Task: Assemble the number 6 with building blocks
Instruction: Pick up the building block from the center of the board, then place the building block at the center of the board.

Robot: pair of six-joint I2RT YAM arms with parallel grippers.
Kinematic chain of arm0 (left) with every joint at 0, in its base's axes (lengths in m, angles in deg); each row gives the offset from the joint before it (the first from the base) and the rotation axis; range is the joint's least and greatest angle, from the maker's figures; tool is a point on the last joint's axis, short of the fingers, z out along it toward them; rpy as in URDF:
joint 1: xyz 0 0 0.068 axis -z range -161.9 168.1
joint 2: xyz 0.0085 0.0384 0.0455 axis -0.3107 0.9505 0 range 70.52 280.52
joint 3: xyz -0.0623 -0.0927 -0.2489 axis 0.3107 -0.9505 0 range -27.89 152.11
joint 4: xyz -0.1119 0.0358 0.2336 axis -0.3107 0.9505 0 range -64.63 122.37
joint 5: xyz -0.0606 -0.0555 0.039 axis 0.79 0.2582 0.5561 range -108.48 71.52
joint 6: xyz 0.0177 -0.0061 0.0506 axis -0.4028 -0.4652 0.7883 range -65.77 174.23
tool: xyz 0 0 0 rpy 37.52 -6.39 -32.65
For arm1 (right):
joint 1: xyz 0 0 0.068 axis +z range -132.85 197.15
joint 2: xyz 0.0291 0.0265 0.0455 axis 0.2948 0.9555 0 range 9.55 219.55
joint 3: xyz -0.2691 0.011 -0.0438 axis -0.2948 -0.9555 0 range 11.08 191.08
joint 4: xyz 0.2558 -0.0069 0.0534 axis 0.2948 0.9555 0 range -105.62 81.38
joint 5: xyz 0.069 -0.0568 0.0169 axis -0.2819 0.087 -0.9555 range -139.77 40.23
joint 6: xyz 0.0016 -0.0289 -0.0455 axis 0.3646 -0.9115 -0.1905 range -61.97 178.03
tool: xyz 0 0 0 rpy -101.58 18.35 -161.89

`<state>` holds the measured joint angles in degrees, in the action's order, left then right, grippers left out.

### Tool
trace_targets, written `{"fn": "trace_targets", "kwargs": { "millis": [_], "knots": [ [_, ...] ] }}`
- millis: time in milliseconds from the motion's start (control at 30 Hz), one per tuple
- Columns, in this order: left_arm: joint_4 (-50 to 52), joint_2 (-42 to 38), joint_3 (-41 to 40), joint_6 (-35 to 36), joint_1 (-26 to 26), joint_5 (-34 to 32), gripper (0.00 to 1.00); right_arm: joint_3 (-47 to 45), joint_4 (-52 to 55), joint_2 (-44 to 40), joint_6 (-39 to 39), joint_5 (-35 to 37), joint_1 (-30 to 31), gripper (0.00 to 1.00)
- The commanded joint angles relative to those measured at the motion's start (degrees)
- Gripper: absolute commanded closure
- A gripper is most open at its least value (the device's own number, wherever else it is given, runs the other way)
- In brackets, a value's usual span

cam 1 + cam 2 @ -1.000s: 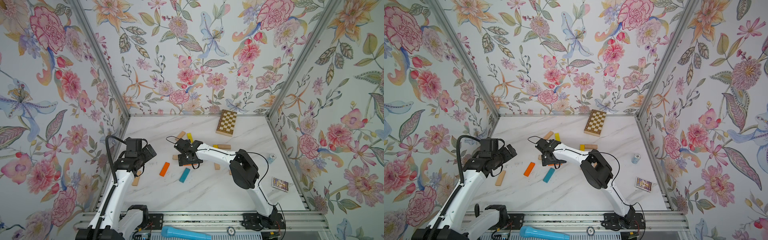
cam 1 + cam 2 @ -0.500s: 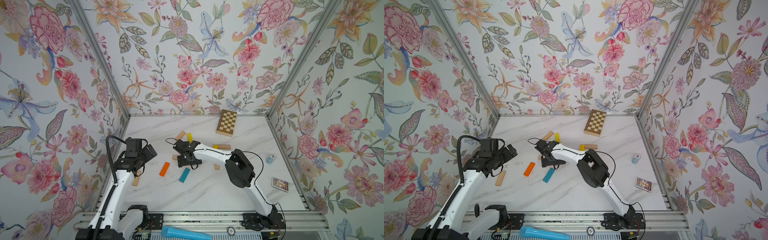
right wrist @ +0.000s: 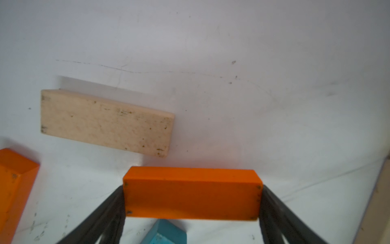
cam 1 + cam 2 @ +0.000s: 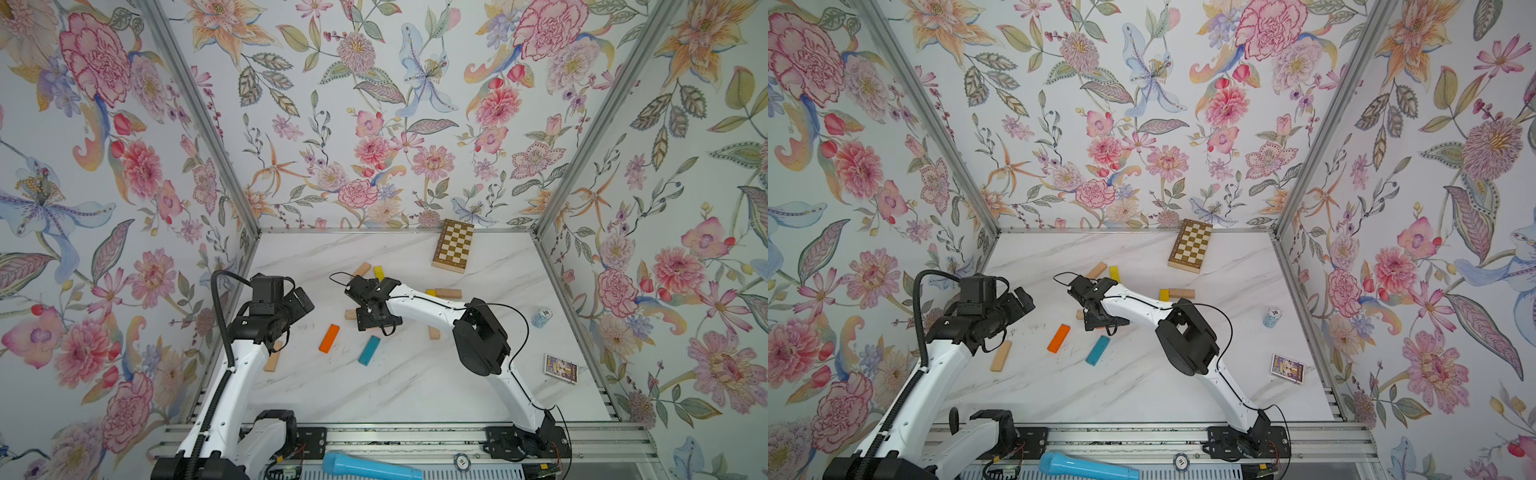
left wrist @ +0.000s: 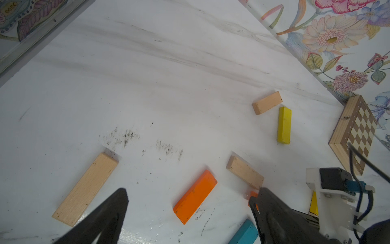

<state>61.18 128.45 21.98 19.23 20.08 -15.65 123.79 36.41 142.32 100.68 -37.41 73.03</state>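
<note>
Beige block just beside right claw

chessboard lies well beyond right pincer | chip stack stands well to its right | card box lies farther right, in front | blue microphone lies well in front of it

Sole legible marking: the numeral "10" on the top face of the blue-and-white chip stack, at three o'clock on the surface. Print on the card box, at four o'clock, is too small to read.
</note>
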Motion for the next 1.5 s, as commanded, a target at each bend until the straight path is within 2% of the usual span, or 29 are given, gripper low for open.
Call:
{"fn": "trace_targets", "kwargs": {
  "millis": [0,100,367,500,867,1233,1467],
  "knots": [
    [-0.39,-0.42,-1.00,0.07,-0.40,1.32,0.01,-0.38,3.31,-4.58,-0.27,2.58,0.69,0.18],
    [-0.57,-0.19,-1.08,0.20,-0.41,1.83,0.01,-5.83,3.42,-10.15,0.71,4.43,1.35,0.18],
    [-1.26,0.73,-1.52,0.33,-0.40,3.98,0.01,-28.82,3.30,-28.60,8.86,7.20,3.78,0.17],
    [-1.53,0.92,-1.64,0.54,-0.44,4.44,0.01,-36.87,3.27,-32.70,12.98,7.46,5.40,0.16],
    [-2.41,1.11,-2.24,0.81,-0.20,5.16,0.01,-47.84,-2.07,-32.46,14.95,6.74,5.78,0.13],
    [-2.95,2.03,-2.40,1.34,0.16,5.13,0.01,-49.17,-6.40,-29.54,10.76,5.24,2.14,0.11],
    [-2.60,3.10,-2.06,1.67,2.46,3.22,0.01,-50.26,-8.10,-30.32,7.80,5.39,-0.24,0.03]
  ]
}}
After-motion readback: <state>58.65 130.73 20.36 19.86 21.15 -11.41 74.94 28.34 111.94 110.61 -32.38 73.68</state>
